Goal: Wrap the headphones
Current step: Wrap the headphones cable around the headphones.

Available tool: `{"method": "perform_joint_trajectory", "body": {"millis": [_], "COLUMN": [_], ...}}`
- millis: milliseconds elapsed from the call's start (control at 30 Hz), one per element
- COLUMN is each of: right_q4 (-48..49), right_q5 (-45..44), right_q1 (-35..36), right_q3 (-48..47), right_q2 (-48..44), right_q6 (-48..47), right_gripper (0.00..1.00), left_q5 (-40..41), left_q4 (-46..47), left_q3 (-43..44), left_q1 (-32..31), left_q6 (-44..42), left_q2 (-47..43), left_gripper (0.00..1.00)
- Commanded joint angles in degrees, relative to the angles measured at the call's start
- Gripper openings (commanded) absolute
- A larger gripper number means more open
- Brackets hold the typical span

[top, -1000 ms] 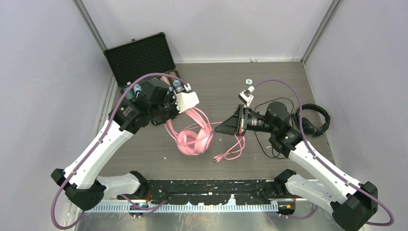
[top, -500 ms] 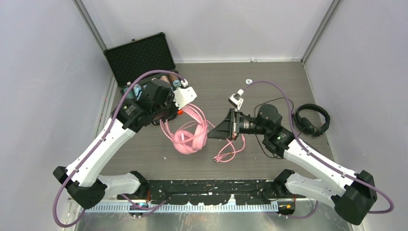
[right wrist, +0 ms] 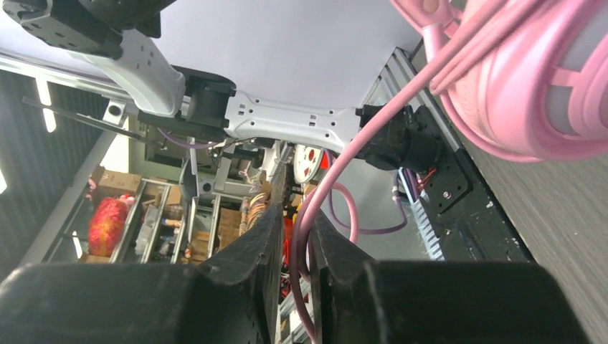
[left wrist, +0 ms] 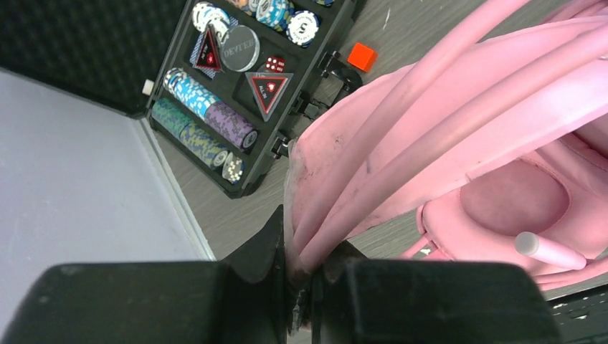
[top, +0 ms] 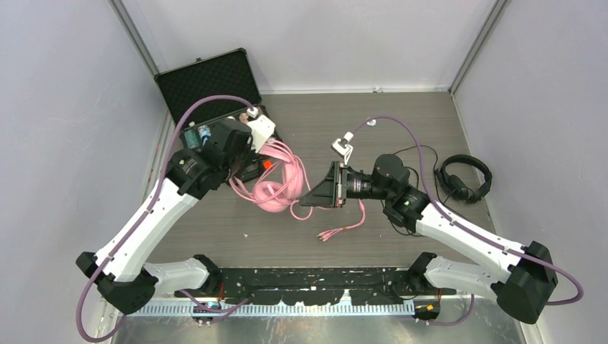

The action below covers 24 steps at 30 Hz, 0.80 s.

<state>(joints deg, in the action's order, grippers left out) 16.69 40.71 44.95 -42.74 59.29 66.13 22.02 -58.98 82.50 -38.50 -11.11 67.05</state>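
From above, your left gripper (top: 249,169) is sitting at the far-left edge of the pink headset (top: 276,188), toward the open black case (top: 208,82). The headset is hanging from that gripper, well above the table, with loops of the pink cable (top: 295,212) draped across it. Your right gripper (top: 310,199) is pointing at the headset from just to its right. The cable is running from the headset through that gripper and trailing to its plug ends on the table, nearer you than the headset. The black headset (top: 466,179) is lying well to the right of the pink one, with its thin black cable (top: 412,153) curling between the two.

In the left wrist view, your left gripper (left wrist: 301,259) is clamping narrowly on the pink headset (left wrist: 516,193) where the headband comes down, with several strands of the pink cable (left wrist: 430,93) pinched in alongside it. The ear cup is hanging to the right of the fingers. Beyond the headset the case (left wrist: 165,43) is lying open, showing rows of chips, and a small red cube (left wrist: 362,56) is sitting on the table just beside it.

In the right wrist view, your right gripper (right wrist: 297,215) is holding its fingers nearly together around a single run of the pink cable (right wrist: 337,168). It looks pinched, though the angle is making actual contact hard to confirm. The pink headset (right wrist: 545,72) is filling the upper right, close to the fingertips.
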Motion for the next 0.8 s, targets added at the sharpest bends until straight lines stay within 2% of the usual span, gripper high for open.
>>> {"method": "perform_joint_trajectory", "body": {"millis": [0, 333, 767], "right_q4": [1.78, 1.97, -1.07], "right_q5": [-2.09, -3.34, -5.91], "right_q1": [0.64, 2.08, 3.86], "right_q3": [-3.57, -4.64, -4.69], "right_q2": [0.57, 3.22, 3.25], "right_q6": [-4.22, -6.77, -11.18], "right_gripper": [0.26, 0.29, 0.32], "left_q5": [2.72, 4.00, 8.29], "left_q4": [5.10, 6.32, 14.80], "left_q3": [3.64, 4.83, 1.52], "left_q1": [0.32, 0.27, 0.31], "left_q6": [8.59, 18.46, 28.28], "left_q2": [-3.95, -5.96, -10.40], "left_gripper": [0.00, 0.00, 0.00]}}
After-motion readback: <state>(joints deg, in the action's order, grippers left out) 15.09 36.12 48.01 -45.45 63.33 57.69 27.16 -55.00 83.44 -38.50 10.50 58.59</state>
